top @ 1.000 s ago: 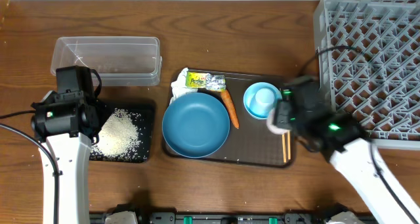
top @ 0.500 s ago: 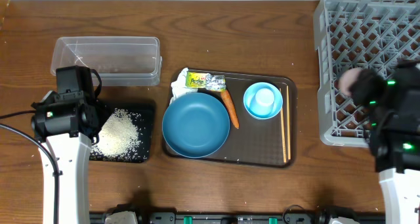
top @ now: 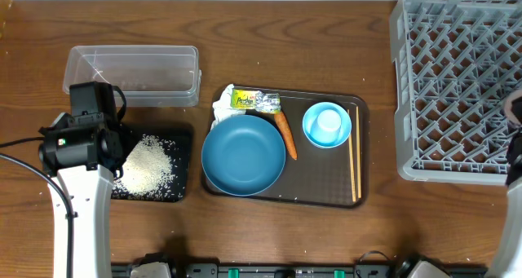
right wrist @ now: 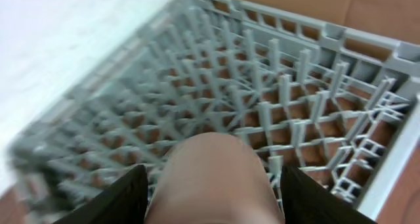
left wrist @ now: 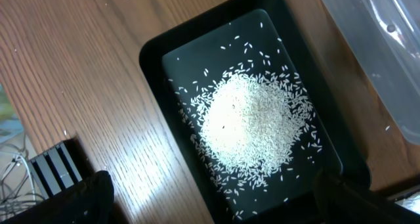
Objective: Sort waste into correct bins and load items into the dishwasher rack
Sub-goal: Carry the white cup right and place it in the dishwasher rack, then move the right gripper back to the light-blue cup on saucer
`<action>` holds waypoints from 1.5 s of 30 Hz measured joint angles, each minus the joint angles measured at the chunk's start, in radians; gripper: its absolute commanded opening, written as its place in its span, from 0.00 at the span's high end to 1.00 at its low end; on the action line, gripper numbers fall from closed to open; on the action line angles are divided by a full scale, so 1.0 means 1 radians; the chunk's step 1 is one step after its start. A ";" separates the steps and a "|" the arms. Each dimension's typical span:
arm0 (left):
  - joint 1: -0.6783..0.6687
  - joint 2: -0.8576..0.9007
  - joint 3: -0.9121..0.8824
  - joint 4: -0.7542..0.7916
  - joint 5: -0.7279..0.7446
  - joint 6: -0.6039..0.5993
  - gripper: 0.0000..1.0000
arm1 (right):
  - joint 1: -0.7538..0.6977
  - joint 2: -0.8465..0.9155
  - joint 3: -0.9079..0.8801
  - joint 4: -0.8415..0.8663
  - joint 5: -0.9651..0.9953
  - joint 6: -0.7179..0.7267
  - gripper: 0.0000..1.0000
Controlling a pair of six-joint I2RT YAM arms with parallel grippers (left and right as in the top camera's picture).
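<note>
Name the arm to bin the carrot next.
Left. The left fingers, open and empty, hover over the black tray, nearer the carrot; the right fingers are at the rack, gripping a tan rounded item.

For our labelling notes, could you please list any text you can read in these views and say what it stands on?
Wrapper: lettering on its yellow-green print, too small to read.
Nothing else in any view shows words, numbers or signs.
</note>
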 measured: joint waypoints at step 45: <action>0.000 0.000 0.000 0.000 0.000 0.000 0.01 | 0.069 0.034 0.134 -0.031 -0.810 -0.097 0.01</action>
